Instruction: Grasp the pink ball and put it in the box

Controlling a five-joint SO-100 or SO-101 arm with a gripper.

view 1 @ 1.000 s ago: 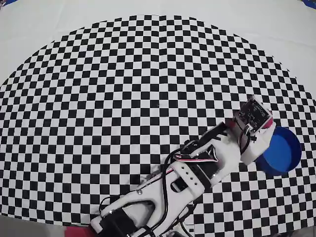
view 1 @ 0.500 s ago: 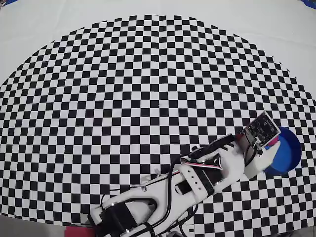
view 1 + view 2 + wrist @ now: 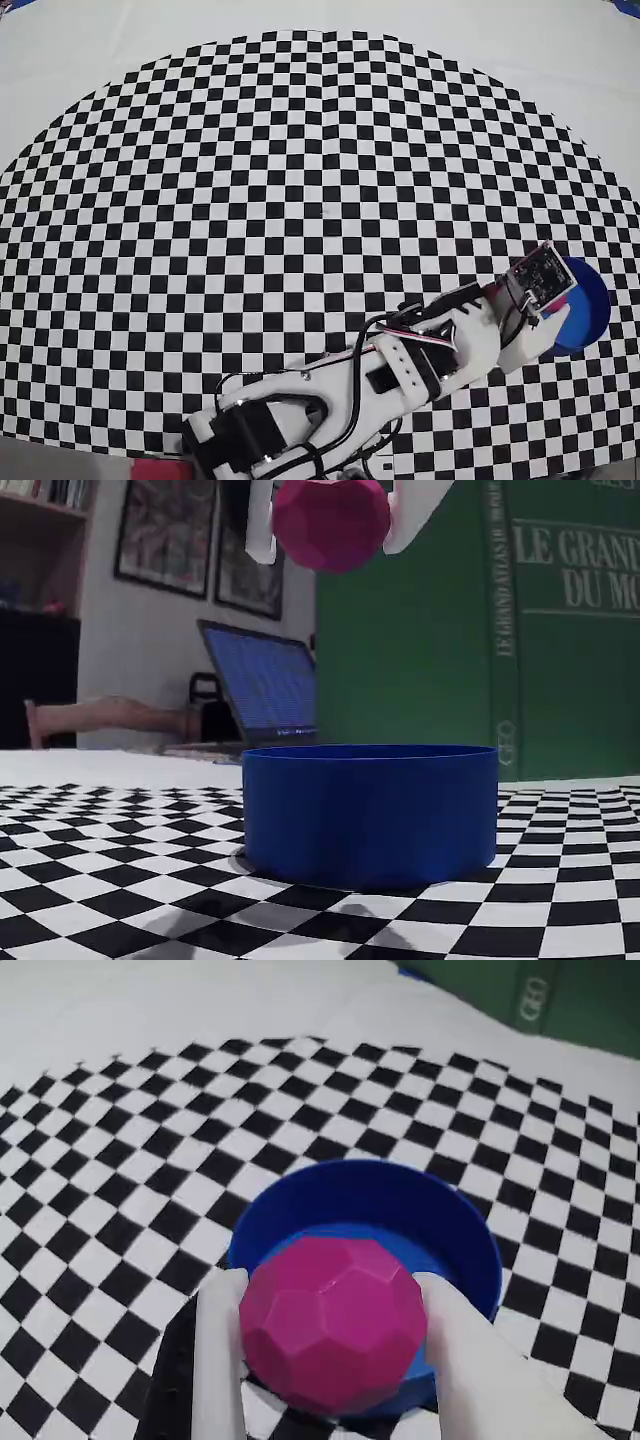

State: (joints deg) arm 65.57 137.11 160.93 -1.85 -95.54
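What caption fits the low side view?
Gripper holds the pink ball high above the blue box.

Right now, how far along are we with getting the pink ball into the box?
Done: the pink ball is grasped, clamped between the gripper fingers and lifted clear of the checkered mat. In hand: the fixed view shows the ball hanging well above the box, roughly over its opening; the wrist view agrees. Left: open the gripper, perhaps after lowering, so the ball drops inside.
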